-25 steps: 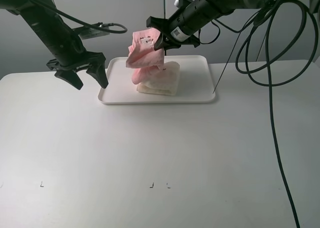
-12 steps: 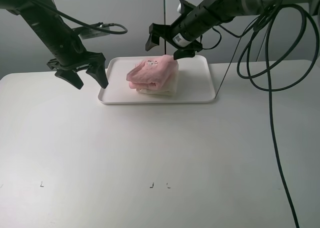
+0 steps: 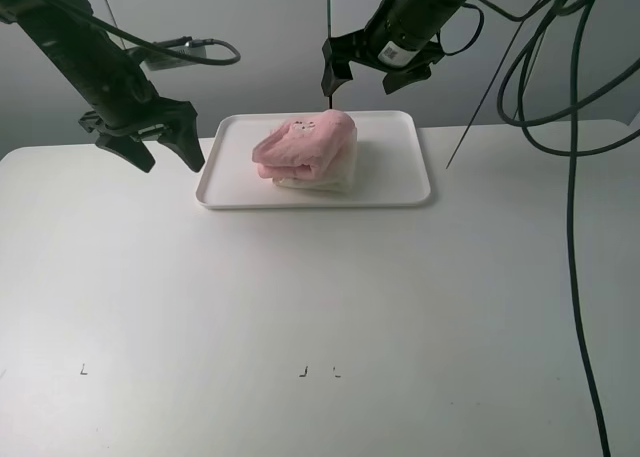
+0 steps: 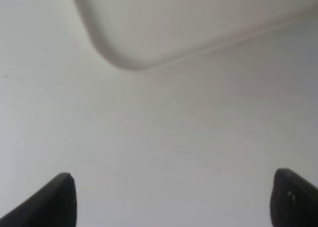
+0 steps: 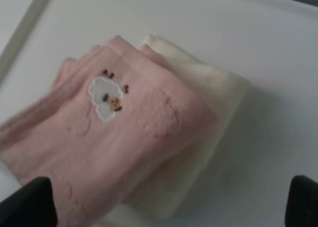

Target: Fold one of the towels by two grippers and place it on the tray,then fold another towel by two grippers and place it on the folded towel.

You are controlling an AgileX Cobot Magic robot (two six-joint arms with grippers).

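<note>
Tray [image 3: 412, 173] is the landmark here: white, with rounded corners, it lies on the white table [image 3: 320, 307] toward the far side. On the tray, a little to the left of its middle, the pink towel [image 3: 303, 145] lies folded on top of the folded cream towel [image 3: 325, 177]. The cream towel shows only as a pale edge under and to the right of the pink one. In the right wrist view the pink towel [image 5: 109, 137] covers most of the cream towel [image 5: 208, 137], and a small white label patch [image 5: 105, 98] with a little figure on it faces up.

The right gripper [image 3: 371, 65] hangs in the air above the far edge of the tray, well clear of both towels, with its two fingers spread apart and nothing between them. In its own wrist view only the two dark fingertips [image 5: 25, 207] show at the corners.

The left gripper [image 3: 160, 147] hangs just beside the left end of the tray, over bare table, its fingers also wide apart and holding nothing. Its wrist view is blurred, but the pale rounded shape there seems to be a corner of the tray [image 4: 129, 48].
</note>
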